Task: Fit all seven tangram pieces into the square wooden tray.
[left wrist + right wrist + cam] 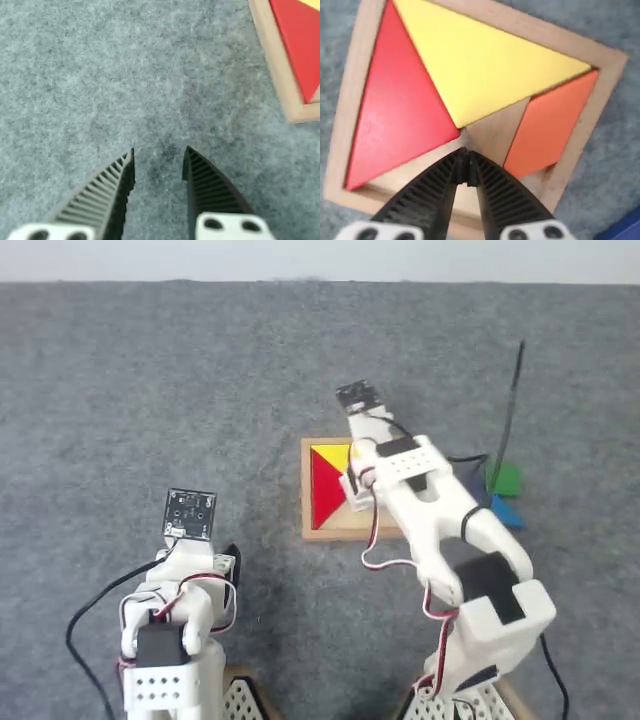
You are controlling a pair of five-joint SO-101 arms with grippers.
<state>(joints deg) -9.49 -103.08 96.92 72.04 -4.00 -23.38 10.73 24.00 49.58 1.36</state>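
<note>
The square wooden tray (pixel 308 530) lies mid-table. It holds a red triangle (pixel 395 115), a yellow triangle (pixel 480 70) and an orange parallelogram (pixel 550 125). The red triangle (pixel 325 498) and yellow triangle (pixel 332 454) also show from above, with the right arm (pixel 410 475) covering the tray's right half. My right gripper (pixel 466 167) is shut and empty, with its tips over the bare wood (pixel 492 132) in the tray's centre. A green piece (pixel 506 478) and a blue piece (pixel 506 510) lie on the carpet right of the tray. My left gripper (pixel 157 160) stands open over bare carpet, short of the tray's corner (pixel 292 107).
Grey carpet (pixel 180 390) covers the whole table. A black cable (pixel 512 405) runs past the green piece at the right. A corner of the blue piece (pixel 626 227) sits just outside the tray rim. Open carpet lies left of and behind the tray.
</note>
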